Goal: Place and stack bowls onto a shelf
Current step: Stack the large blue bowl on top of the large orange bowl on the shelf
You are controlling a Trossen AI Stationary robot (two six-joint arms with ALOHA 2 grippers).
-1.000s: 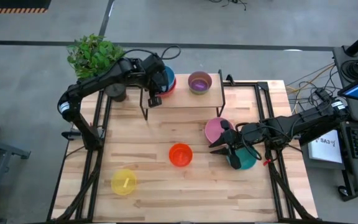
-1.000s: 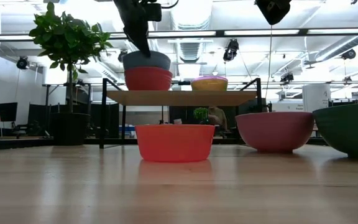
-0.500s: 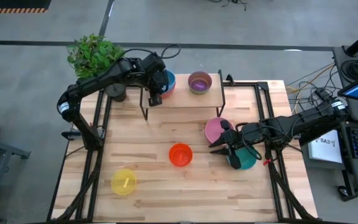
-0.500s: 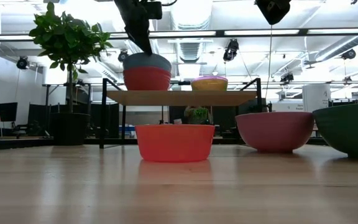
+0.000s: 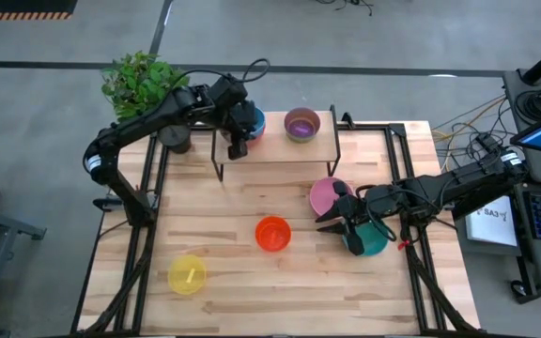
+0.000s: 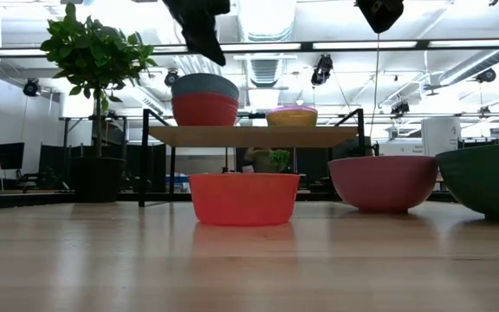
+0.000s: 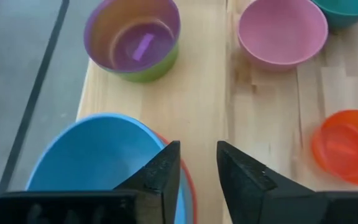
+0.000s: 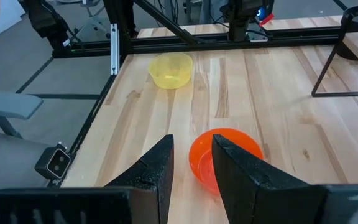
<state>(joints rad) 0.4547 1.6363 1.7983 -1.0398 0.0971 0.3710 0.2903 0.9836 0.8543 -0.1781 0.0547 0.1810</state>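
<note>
The blue bowl [image 5: 255, 120] sits nested in the red bowl [image 6: 204, 111] on the left end of the shelf [image 5: 280, 150]. My left gripper [image 7: 197, 168] is open and hangs above the blue bowl's near rim, clear of it [image 6: 206, 35]. The purple bowl [image 7: 132, 40] sits in the green one on the shelf's right end. On the table stand the pink bowl [image 5: 325, 194], the teal bowl [image 5: 372, 241], the orange bowl [image 5: 272, 233] and the yellow bowl [image 5: 187, 275]. My right gripper [image 5: 332, 223] waits open above the table, between the pink and teal bowls.
A potted plant [image 5: 175, 139] stands off the shelf's left end, at the table's far left corner. Black frame rails run along the table's left and right edges. Bare wood lies between the shelf and the orange bowl.
My left gripper set the blue bowl down level into the red bowl, let go of its rim and rose clear above it. The blue bowl, higher and slightly tipped a second ago, now sits lower in the red bowl.
</note>
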